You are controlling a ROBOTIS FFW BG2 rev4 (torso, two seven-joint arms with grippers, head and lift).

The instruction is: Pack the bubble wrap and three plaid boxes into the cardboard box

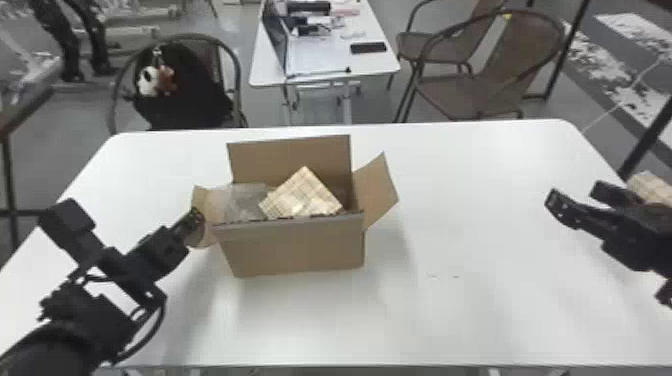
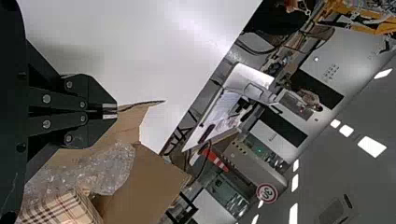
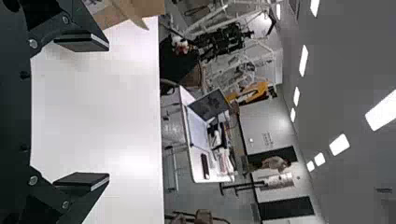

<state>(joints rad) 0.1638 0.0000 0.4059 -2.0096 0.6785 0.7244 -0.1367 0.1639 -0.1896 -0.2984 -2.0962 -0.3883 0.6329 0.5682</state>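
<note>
Head view: a white table is holding up the cardboard box, whose long axis is running left to right. The box is standing upright with its far and side flaps spreading open. Inside it, bubble wrap is filling the left part and rising to the rim; to its right, a plaid box is sitting askew, one corner pointing toward the far wall. Which way its long axis is running, I cannot tell. Well to the right of the cardboard box, the right gripper is hanging with its fingers spreading apart, nothing between them in the right wrist view; just beyond it, another plaid box is showing partly at the view's edge. At the cardboard box's left side, the left gripper is pressing its fingertips together, pinching the left flap.
</note>
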